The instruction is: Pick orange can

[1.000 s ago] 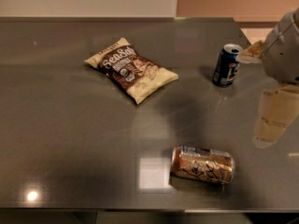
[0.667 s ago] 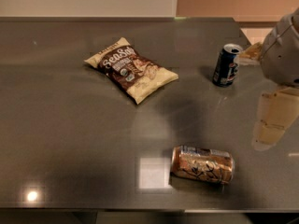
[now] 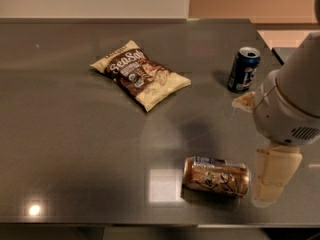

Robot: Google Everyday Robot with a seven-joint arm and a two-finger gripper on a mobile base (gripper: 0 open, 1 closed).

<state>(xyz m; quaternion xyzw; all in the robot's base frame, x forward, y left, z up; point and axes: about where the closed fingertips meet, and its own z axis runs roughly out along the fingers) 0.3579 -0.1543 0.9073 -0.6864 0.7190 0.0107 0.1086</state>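
The orange can (image 3: pixel 216 176) lies on its side near the front edge of the dark grey table (image 3: pixel 75 149), copper-orange with dark lettering and silver rims. My gripper (image 3: pixel 257 140) hangs at the right, just right of the can and above the table. It is open and empty. One cream finger (image 3: pixel 274 176) points down right beside the can's right end, and the tip of the other finger (image 3: pixel 245 102) shows higher up by the white wrist. I cannot tell whether the lower finger touches the can.
A dark blue can (image 3: pixel 243 69) stands upright at the back right, just behind the gripper. A brown and cream snack bag (image 3: pixel 140 74) lies flat at the middle back. The table's right edge (image 3: pixel 265 39) is close behind the arm.
The gripper has moved down and to the left, so its lower finger now hangs beside the orange can's right end. The cans and the bag have not moved.
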